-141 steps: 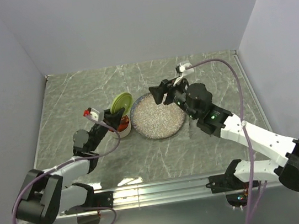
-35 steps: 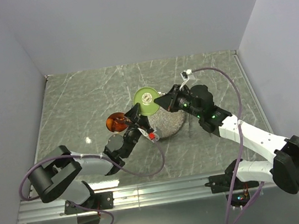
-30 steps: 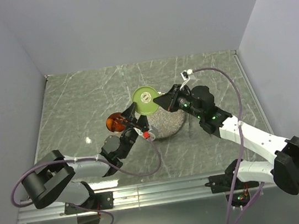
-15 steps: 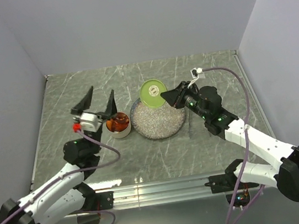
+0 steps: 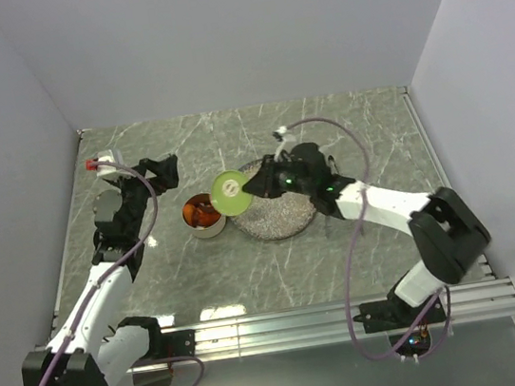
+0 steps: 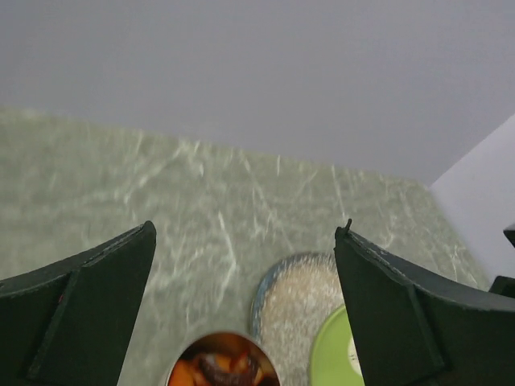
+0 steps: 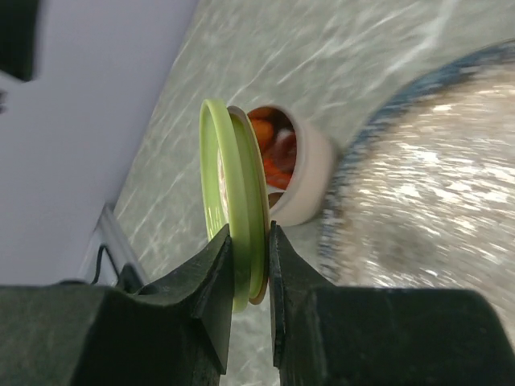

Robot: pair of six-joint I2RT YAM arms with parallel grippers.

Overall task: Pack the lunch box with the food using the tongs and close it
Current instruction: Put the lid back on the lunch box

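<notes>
The lunch box (image 5: 205, 216) is a small round steel tin standing left of the plate, and the food (image 6: 217, 371) of orange chunks and dark strips lies inside it. Its green lid (image 5: 230, 193) hangs on edge just right of the tin, over the plate's left rim. My right gripper (image 5: 251, 188) is shut on that lid (image 7: 233, 233), with a finger on each face. My left gripper (image 5: 160, 168) is raised behind and left of the tin, open and empty; in the left wrist view the left gripper (image 6: 248, 229) points level toward the back wall, with the tin at the bottom edge. I cannot make out the tongs.
A wide speckled grey plate (image 5: 285, 218) lies at mid-table under my right arm, and the same plate (image 6: 294, 305) shows with nothing on it. Grey walls close in the marble tabletop at the back and on both sides. A purple cable loops off each arm.
My left arm has swung up and back to the left, away from the tin, and its jaws have spread wider. My right gripper has carried the lid leftward, from over the plate's far edge to beside the tin.
</notes>
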